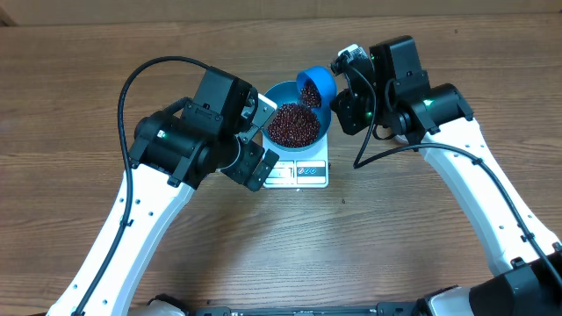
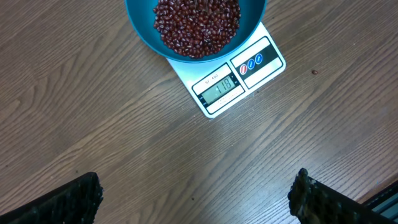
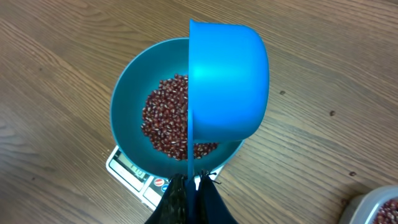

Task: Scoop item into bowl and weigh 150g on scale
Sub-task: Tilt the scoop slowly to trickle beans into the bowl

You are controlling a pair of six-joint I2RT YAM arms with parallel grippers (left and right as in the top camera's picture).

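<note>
The metallic-blue bowl (image 1: 279, 91) stands on the white scale (image 1: 299, 174) and holds a heap of red-brown beans (image 1: 293, 125). My right gripper (image 3: 194, 183) is shut on the thin handle of a blue scoop (image 3: 227, 81). The scoop is tipped on its side over the bowl's far rim, with beans still in its mouth (image 1: 309, 92). My left gripper (image 2: 193, 200) hangs open by the left side of the scale (image 2: 239, 81), its fingers (image 2: 68, 202) far apart and empty. The scale's lit display faces it.
A clear tub (image 3: 380, 208) with more beans shows at the lower right corner of the right wrist view. Both arms crowd the bowl (image 3: 124, 106) from left and right. Wooden table surrounds the scale.
</note>
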